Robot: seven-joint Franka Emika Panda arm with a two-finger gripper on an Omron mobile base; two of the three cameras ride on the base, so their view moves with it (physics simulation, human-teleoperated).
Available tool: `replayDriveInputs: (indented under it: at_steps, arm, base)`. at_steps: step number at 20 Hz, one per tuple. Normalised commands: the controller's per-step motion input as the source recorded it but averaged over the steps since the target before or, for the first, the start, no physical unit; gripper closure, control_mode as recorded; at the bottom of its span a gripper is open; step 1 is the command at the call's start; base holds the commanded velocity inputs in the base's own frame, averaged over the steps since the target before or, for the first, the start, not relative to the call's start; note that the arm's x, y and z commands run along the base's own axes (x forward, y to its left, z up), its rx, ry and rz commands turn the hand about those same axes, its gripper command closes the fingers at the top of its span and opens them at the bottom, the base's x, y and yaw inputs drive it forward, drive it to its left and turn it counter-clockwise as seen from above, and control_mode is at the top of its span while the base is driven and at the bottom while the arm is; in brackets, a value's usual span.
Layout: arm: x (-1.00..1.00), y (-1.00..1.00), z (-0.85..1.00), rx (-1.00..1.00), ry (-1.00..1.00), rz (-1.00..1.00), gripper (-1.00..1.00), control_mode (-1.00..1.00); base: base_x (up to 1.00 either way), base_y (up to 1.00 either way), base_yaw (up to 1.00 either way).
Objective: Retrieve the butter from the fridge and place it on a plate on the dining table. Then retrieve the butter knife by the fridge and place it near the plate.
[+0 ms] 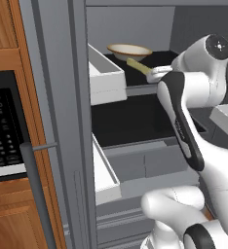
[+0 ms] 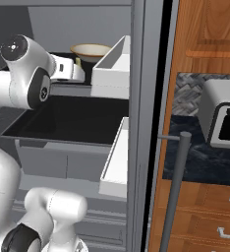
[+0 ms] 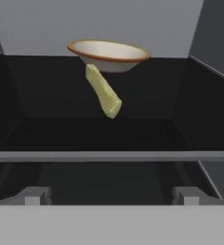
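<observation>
The butter [image 3: 103,91] is a pale yellow-green stick lying on the black upper shelf of the open grey fridge [image 1: 57,97], just in front of a beige bowl. It also shows in the left base view as the butter [image 1: 138,65]. My gripper [image 3: 111,197] is open, its fingertips [image 3: 33,196] spread wide, and it hangs at the shelf's front edge, short of the butter and not touching it. From the left base view my gripper [image 1: 154,73] sits right beside the stick's near end. The plate, dining table and butter knife are out of view.
A shallow beige bowl [image 3: 108,53] stands behind the butter, against the back wall. White door bins [image 1: 106,78] jut out at shelf height on the left; another bin [image 2: 109,66] lies right of the hand. A black microwave [image 1: 1,126] sits left of the fridge door [image 2: 146,98]; a white appliance [image 2: 225,118] sits right of it.
</observation>
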Motion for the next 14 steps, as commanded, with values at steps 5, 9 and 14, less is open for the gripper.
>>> replayDriveInputs:
  at_steps: [5,9,14]
  arm:
    - [0.56,0.00,0.00,0.01,0.00,0.00,-1.00,-1.00]
    - [0.47,0.00,0.00,0.00,0.00,0.00,-1.00,-1.00]
    - [0.24,0.00,0.00,0.00,0.00,0.00,-1.00,-1.00]
  base:
    - [0.00,0.00,0.00]
    - [0.00,0.00,0.00]
    - [0.00,0.00,0.00]
